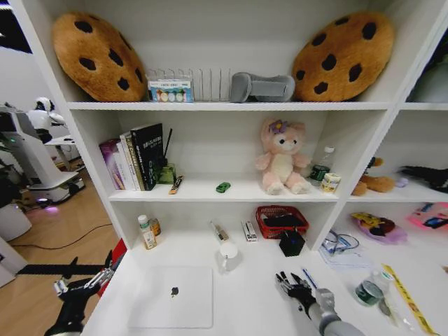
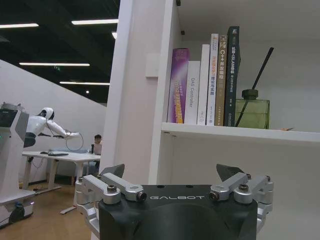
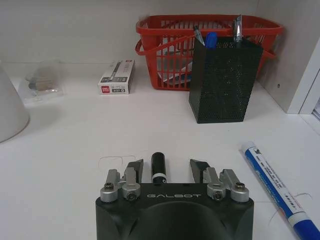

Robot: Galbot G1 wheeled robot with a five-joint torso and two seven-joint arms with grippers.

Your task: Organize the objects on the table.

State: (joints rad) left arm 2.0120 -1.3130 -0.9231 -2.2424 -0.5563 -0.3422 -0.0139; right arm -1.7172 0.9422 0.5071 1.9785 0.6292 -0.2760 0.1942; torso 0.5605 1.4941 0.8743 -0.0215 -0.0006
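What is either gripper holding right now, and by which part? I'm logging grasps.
Nothing is held. The right gripper is open, its fingers either side of a dark pen lying on the table, not closed on it. The left gripper is open in the air, beside the shelving.

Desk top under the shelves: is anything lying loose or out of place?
Yes. A dark pen and a blue pen lie loose on the table instead of standing in the black mesh pen holder. The open right gripper straddles the dark pen. The left gripper hangs off the table's left edge.
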